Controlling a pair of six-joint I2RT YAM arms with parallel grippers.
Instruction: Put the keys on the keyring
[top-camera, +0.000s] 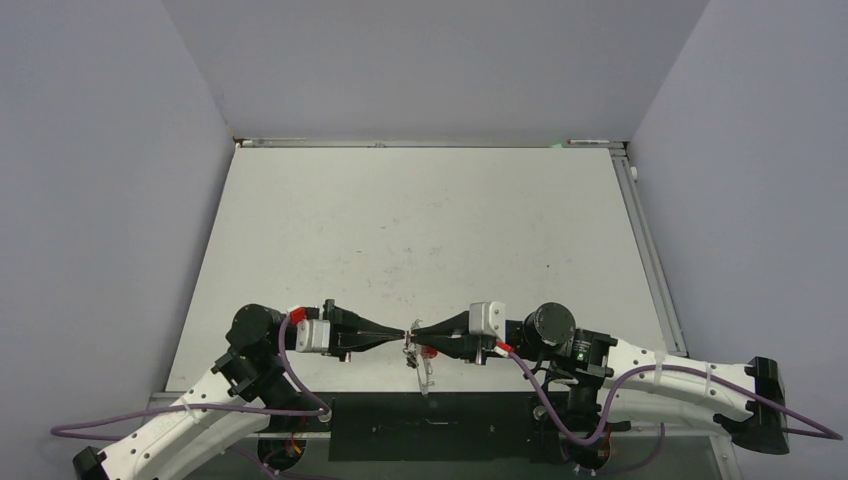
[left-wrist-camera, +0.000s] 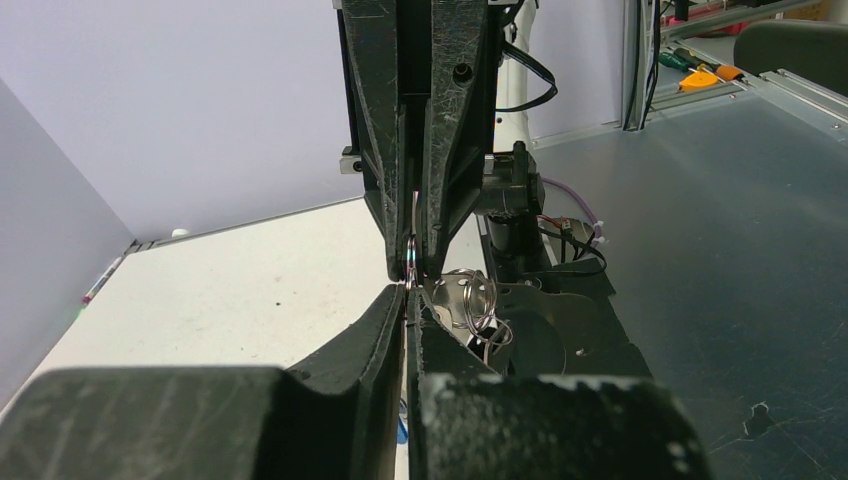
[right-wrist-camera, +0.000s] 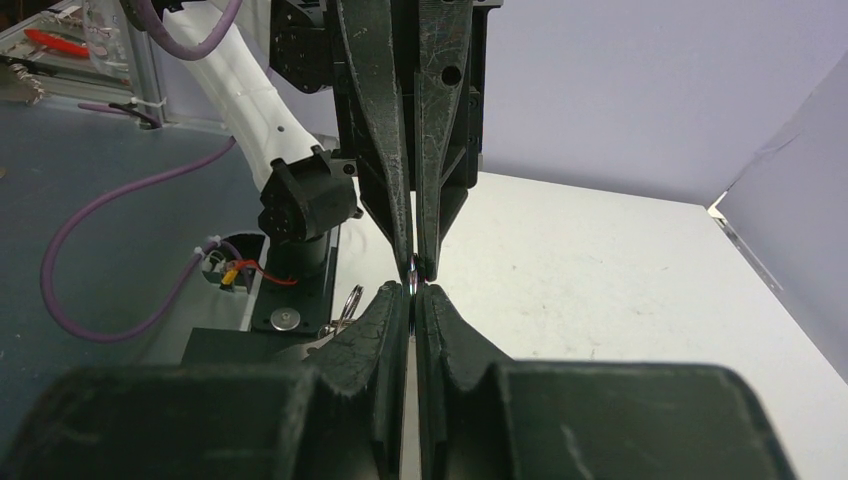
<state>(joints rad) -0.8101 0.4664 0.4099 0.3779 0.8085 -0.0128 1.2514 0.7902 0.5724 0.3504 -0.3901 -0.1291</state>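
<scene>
Two claws meet tip to tip. The left claw is squeezed fully closed, though what it nips is too small to make out. The keyring dangles just below the touching tips, and the right claw is clamped on its rim.

Scuffed white counter, plain lavender-grey walls on three sides of it, aluminium rail along its right edge.

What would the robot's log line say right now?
left end effector: shut | right end effector: shut on keyring | tips: meeting | place: near table edge
</scene>
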